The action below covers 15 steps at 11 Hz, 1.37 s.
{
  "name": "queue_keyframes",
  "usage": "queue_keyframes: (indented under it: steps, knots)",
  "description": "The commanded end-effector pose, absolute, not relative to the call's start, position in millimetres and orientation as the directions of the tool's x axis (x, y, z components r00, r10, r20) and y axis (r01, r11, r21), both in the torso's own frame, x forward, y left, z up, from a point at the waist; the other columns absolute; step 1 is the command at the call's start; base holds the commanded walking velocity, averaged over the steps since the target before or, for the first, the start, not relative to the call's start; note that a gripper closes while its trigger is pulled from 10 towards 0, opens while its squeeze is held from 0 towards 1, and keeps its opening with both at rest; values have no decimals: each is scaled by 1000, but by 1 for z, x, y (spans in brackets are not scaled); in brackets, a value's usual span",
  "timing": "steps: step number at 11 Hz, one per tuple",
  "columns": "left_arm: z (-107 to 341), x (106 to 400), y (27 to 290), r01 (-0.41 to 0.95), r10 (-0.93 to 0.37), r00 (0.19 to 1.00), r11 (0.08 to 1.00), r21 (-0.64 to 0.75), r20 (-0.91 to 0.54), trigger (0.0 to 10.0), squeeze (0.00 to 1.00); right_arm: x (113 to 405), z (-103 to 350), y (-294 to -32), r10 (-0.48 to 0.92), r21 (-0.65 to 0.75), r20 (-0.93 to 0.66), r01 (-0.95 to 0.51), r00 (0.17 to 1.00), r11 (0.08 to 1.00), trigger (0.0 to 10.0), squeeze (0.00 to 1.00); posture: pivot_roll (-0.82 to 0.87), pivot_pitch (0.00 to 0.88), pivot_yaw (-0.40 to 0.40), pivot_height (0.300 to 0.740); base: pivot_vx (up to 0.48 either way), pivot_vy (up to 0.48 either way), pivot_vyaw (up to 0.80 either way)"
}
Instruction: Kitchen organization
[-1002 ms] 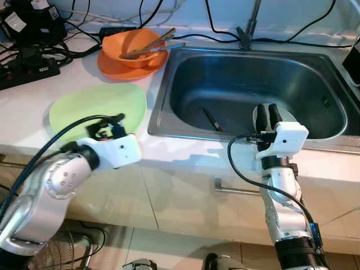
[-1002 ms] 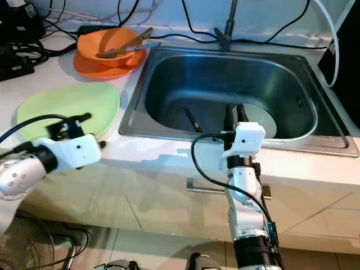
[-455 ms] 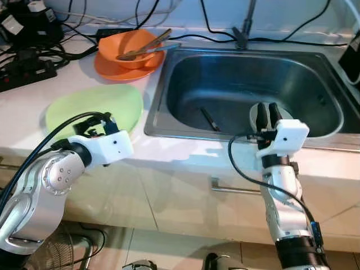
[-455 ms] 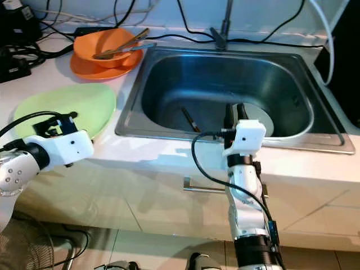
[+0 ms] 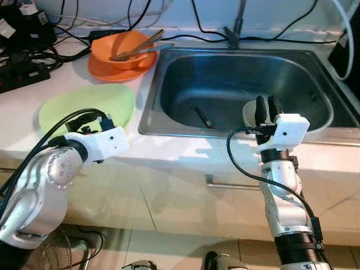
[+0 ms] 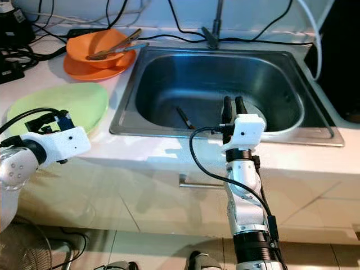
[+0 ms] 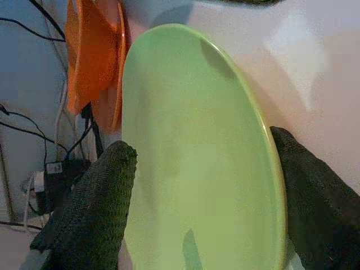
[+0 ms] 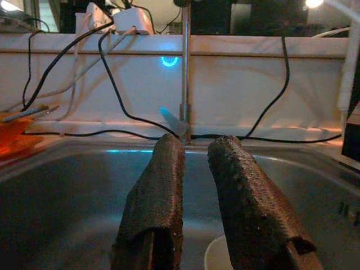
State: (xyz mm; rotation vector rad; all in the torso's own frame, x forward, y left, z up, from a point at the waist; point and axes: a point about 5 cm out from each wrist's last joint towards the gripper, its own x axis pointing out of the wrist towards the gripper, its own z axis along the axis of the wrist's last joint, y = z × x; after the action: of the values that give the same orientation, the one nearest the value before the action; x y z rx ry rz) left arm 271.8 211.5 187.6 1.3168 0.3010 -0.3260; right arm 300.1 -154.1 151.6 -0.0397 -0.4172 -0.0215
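The left gripper (image 7: 202,197) hovers spread wide over the near edge of the green plate (image 5: 87,107), which lies flat on the counter (image 5: 34,90), long axis left-right. The right gripper (image 5: 266,111), fingers slightly parted and empty, points upward over the sink (image 5: 236,79) front. Farther back sits an orange bowl (image 5: 124,48).

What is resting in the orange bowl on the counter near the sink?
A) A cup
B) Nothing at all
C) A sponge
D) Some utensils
D: long metal utensils lie across the round orange bowl, which sits on an orange plate on the white counter left of the steel sink.
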Motion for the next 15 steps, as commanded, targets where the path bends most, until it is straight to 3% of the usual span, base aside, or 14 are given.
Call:
queue_keyframes:
  steps: [1, 4, 5, 15]
  knots:
    - [153, 266, 226, 544, 29, 825, 228, 807, -564, 10000, 0, 300, 157, -155, -11, -36, 418, 28, 909, 999, 10000, 0, 91, 96, 21, 740, 0, 0, 0]
    - [145, 263, 229, 588, 88, 783, 218, 779, -615, 10000, 0, 302, 166, -154, -9, -32, 442, 26, 897, 999, 10000, 0, 92, 95, 22, 740, 0, 0, 0]
    - [141, 264, 226, 596, 84, 778, 216, 773, -623, 0, 0, 301, 164, -154, -9, -31, 437, 25, 900, 999, 10000, 0, 87, 95, 23, 740, 0, 0, 0]
    - [135, 271, 224, 596, 73, 777, 234, 768, -625, 0, 0, 302, 162, -157, -28, -25, 419, 42, 907, 999, 10000, 0, 79, 88, 24, 740, 0, 0, 0]
